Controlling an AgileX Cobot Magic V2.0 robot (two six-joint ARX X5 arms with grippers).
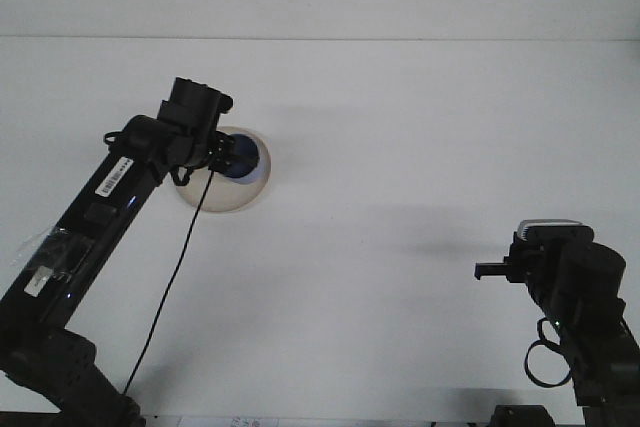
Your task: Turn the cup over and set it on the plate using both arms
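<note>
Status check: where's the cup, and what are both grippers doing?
Left gripper at blue cup, over the plate. Right gripper idle, apart. Nothing in the way.

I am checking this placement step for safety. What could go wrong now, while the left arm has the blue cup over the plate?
1. The blue cup sits toward the right rim of the plate, so it might land partly off it.
2. The left hand hides much of the cup, so its tilt is unclear; released tilted, it could tip over.
3. The cable hanging from the left arm could brush the plate.
</note>
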